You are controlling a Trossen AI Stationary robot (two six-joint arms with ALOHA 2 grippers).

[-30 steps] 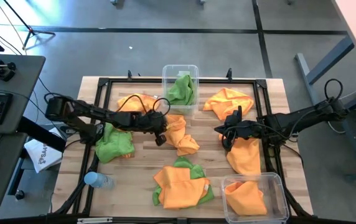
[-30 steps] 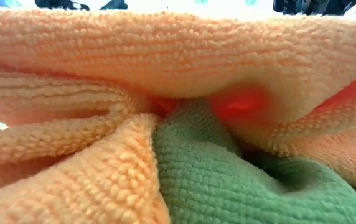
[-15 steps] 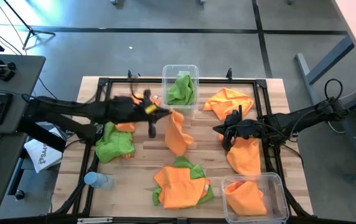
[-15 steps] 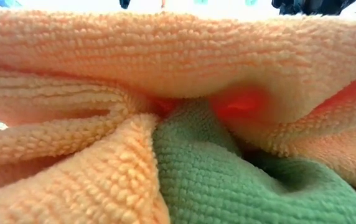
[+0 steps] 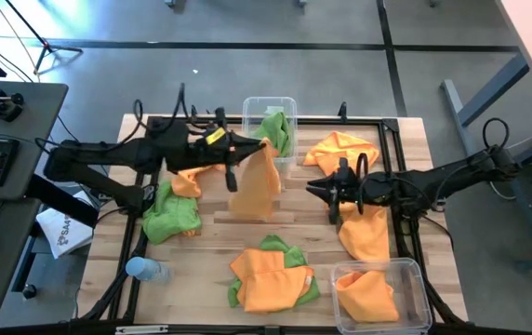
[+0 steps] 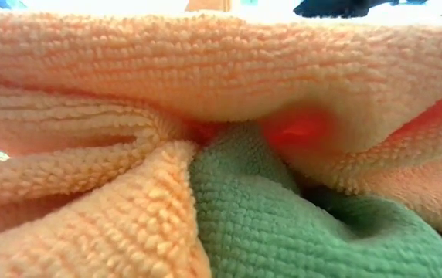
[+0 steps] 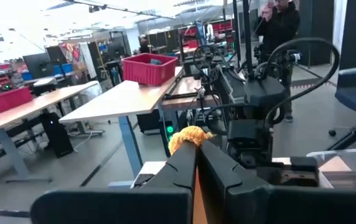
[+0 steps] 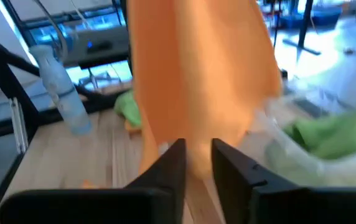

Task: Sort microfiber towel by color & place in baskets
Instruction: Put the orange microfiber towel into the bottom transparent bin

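Note:
My left gripper [image 5: 259, 147] is shut on an orange microfiber towel [image 5: 255, 186], which hangs beside the far clear basket [image 5: 269, 104]; that basket holds a green towel [image 5: 272, 130]. My right gripper [image 5: 314, 189] is open and points at the hanging towel [image 8: 196, 68] from the table's right, apart from it. The near-right basket [image 5: 415, 279] holds an orange towel [image 5: 366, 296]. Other orange towels [image 5: 342, 149] [image 5: 366, 233] and a green one [image 5: 171, 214] lie crumpled on the table. A mixed orange and green pile [image 5: 271, 274] fills the low view [image 6: 221, 116]. My left gripper pinches the orange towel's top bunch [image 7: 187, 138] between its two fingers, and a small tuft sticks out past the fingertips [image 7: 179, 163]. The fingers come in level from the table's left. The towel hangs slack below them; I cannot tell whether its lower edge touches the table.
A bottle [image 5: 145, 270] stands near the near-left corner. A white bag [image 5: 61, 233] sits off the left edge. A black frame [image 5: 154, 126] rims the table. Bare wood [image 5: 219, 237] shows below the hanging towel. A person [image 7: 284, 25] stands in the room behind.
My left gripper has risen and moved toward the far edge and the far basket, carrying the orange towel up from the table's middle. The towel was crumpled on the wood and now hangs stretched out below the fingers. My right gripper has shifted slightly left, toward the towel.

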